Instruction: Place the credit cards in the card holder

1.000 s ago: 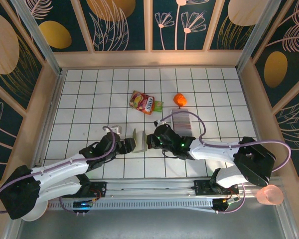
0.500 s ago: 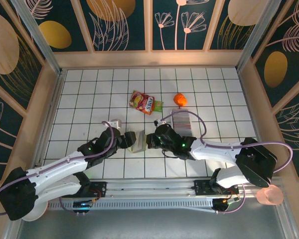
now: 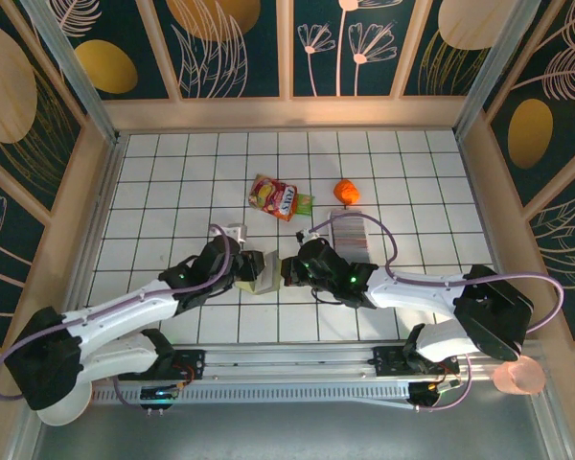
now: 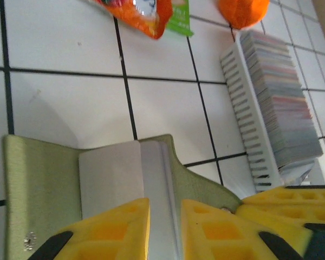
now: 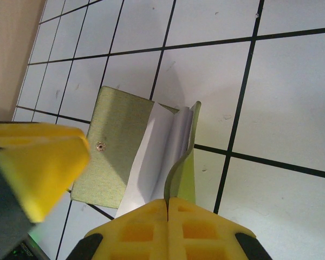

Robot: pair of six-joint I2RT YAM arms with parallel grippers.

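Right gripper (image 5: 168, 202), pinched shut on the raised flap (image 5: 185, 162) of the card holder (image 5: 112, 151), should brace it open while left gripper (image 4: 165, 210), jaws narrow astride the pale inner pocket (image 4: 109, 173), steadies it.

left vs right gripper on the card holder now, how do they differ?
The right gripper has its jaws fully shut, pinching the card holder by its olive flap edge. The left gripper has its jaws a narrow gap apart over the holder's pale inside; grip unclear. Shared: both yellow, both at the holder.
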